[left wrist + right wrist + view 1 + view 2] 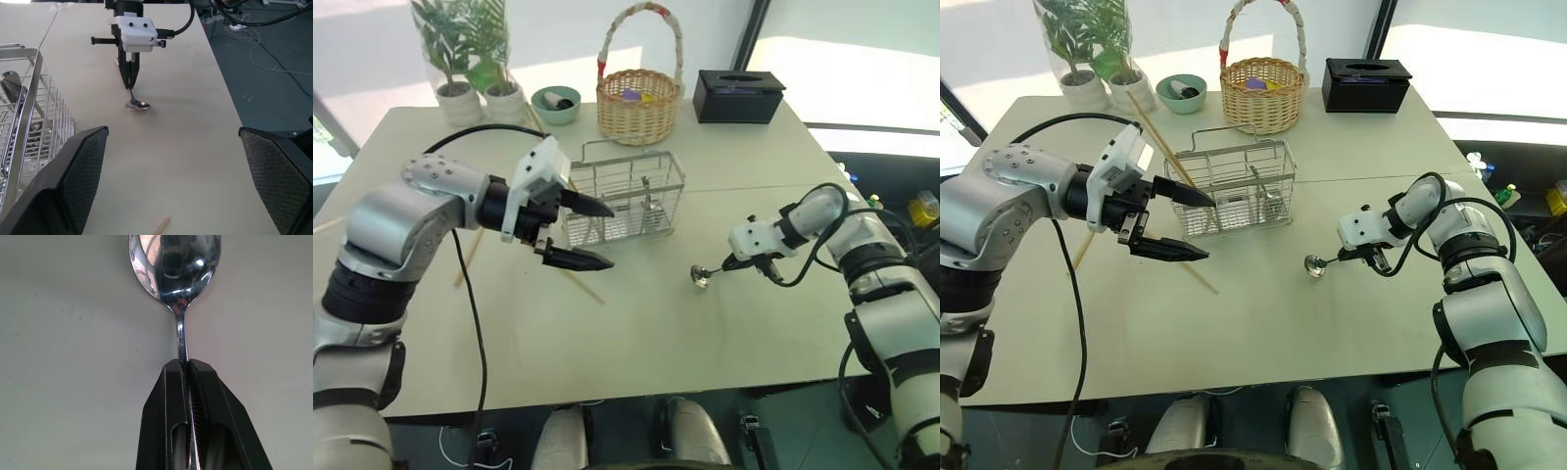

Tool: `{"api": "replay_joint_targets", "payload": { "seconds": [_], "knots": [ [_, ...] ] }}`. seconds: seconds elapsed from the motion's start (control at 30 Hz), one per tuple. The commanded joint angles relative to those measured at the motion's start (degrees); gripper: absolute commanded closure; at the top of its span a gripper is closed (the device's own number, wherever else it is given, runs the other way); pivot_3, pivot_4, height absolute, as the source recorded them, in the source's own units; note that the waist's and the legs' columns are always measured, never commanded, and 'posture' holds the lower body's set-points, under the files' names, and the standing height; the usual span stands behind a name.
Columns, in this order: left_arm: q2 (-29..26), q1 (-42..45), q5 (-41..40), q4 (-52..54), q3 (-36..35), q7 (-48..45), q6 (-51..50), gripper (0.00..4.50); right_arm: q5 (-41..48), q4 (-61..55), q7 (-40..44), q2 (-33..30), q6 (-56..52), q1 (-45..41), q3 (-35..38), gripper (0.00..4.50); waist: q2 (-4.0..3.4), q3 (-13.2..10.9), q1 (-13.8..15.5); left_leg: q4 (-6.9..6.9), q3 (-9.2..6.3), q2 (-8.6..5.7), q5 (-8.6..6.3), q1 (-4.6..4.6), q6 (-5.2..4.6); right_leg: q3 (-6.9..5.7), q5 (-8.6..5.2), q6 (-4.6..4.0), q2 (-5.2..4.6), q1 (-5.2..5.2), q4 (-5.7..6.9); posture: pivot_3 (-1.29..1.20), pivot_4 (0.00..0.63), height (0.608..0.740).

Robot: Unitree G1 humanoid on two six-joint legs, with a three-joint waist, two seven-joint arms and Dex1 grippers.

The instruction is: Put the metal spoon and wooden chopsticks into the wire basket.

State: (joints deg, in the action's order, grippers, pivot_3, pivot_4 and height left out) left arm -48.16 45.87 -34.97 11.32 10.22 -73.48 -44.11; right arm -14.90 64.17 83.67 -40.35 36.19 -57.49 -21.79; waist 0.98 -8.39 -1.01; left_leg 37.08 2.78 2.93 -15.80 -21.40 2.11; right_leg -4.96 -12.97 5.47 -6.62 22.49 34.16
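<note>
Jaws, right gripper (736, 262): clamped on the metal spoon (179, 284) at its slim handle, bowl resting on the counter (636, 333) to the right of the wire basket (625, 201). Jaws, left gripper (592, 235): spread wide, empty, hovering just before the basket. Wooden chopsticks (1157, 132): one leaning in the basket, others lying on the counter. Handling advice: lift straight up without twisting, carry over the rim, lower bowl-first into a compartment.

glossy metal spoon (174, 269), matt beige table (636, 333), wire basket (622, 201)
</note>
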Motion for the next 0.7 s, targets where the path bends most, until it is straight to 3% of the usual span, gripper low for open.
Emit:
{"api": "replay_joint_targets", "payload": {
  "seconds": [0.03,0.17,0.43,0.57,0.7],
  "knots": [
    [-0.33,1.08,0.45,-0.33,-2.9,0.24,1.43,0.0,5.96,-5.51,3.47,-1.0,-2.08,-0.17,4.39,4.44,-0.08,-0.09,0.03,0.0,0.0,0.0,0.0,-0.01,0.0,0.0,0.0,0.0,0.0,0.01,0.0,0.0,0.15,0.717],
    [-0.51,0.62,0.13,-1.41,-4.98,1.03,1.46,0.0,15.84,-19.13,8.44,-3.44,-13.57,2.45,10.21,4.44,-0.25,-0.39,0.21,-0.01,0.01,0.0,0.0,-0.05,0.01,0.01,0.01,0.02,0.0,0.05,0.01,0.0,0.15,0.717],
    [-0.51,0.37,0.52,-3.06,-7.27,1.48,2.28,0.0,33.88,-48.33,7.91,-11.17,-47.87,7.17,19.67,4.44,-0.23,-0.4,0.52,0.0,0.01,-0.04,-0.02,-0.09,-0.02,0.0,0.01,0.01,-0.07,0.03,-0.04,0.0,0.15,0.717],
    [0.39,1.59,-0.27,-4.69,-9.67,3.5,1.81,0.0,42.66,-52.26,-6.73,-5.64,-65.73,0.23,27.12,4.44,-0.22,-0.4,-0.02,-0.01,0.02,-0.01,-0.02,-0.04,-0.03,0.0,-0.02,-0.07,-0.06,0.07,-0.02,0.0,0.15,0.717],
    [1.1,1.8,0.17,-5.2,-10.66,4.68,2.35,0.0,46.02,-55.8,-20.88,3.1,-73.67,-3.6,30.31,4.44,-0.22,-0.39,0.08,-0.1,0.0,0.04,-0.02,-0.04,-0.03,0.0,0.04,-0.03,0.02,0.21,0.09,0.0,0.15,0.717]
  ]
}}
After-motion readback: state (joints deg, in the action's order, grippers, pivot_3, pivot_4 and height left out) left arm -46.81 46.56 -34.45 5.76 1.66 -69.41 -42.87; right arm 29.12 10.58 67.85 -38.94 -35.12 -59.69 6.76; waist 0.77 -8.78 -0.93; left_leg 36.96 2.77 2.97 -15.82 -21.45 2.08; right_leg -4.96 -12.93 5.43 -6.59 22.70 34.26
